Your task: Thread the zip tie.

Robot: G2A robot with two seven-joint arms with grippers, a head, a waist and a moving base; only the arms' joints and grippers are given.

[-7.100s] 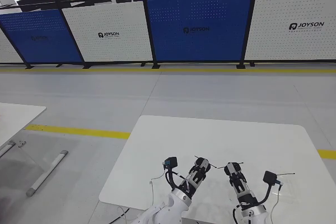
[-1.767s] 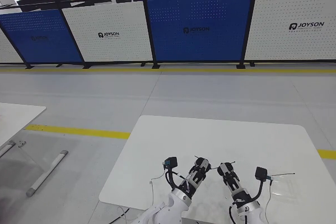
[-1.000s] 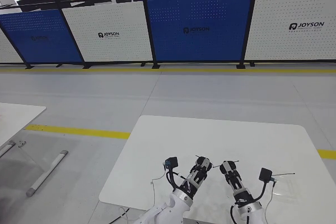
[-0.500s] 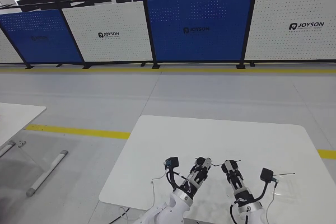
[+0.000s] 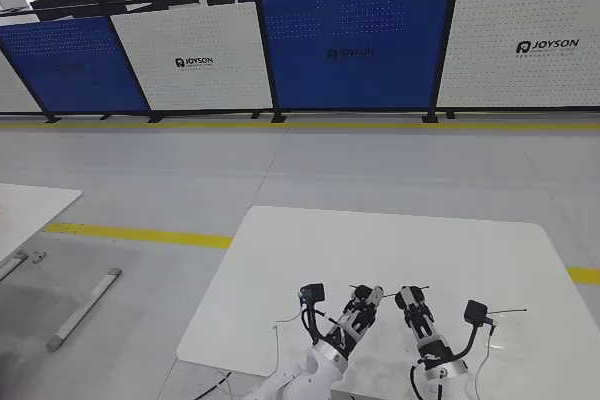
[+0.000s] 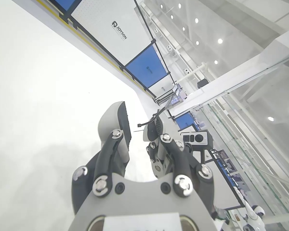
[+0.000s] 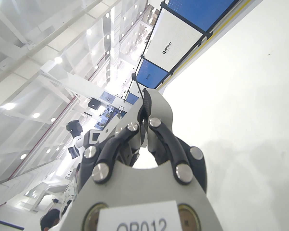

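Both arms come up from the 6 o'clock edge of the table (image 5: 400, 240). The left gripper (image 5: 365, 294) leans toward 1 o'clock and the right gripper (image 5: 408, 294) toward 11. Their tips angle in at each other, near but apart, with the left at the right's 9 o'clock.

Edges: the near rim sits just behind the wrists at 6. White tabletop runs on well past the fingertips toward 12, and out to 3 and 9 as well.

Now the claws. The left one is released: its fingers (image 6: 121, 123) stand apart, and tabletop shows through the gap. The right one is clenched, pads pressed together on the zip tie (image 7: 138, 85), a black strap whose head end pokes out beyond the fingertips.

In the left wrist view the strap's head sits at the mouth of that open gap. Whether it touches a finger, I cannot tell.
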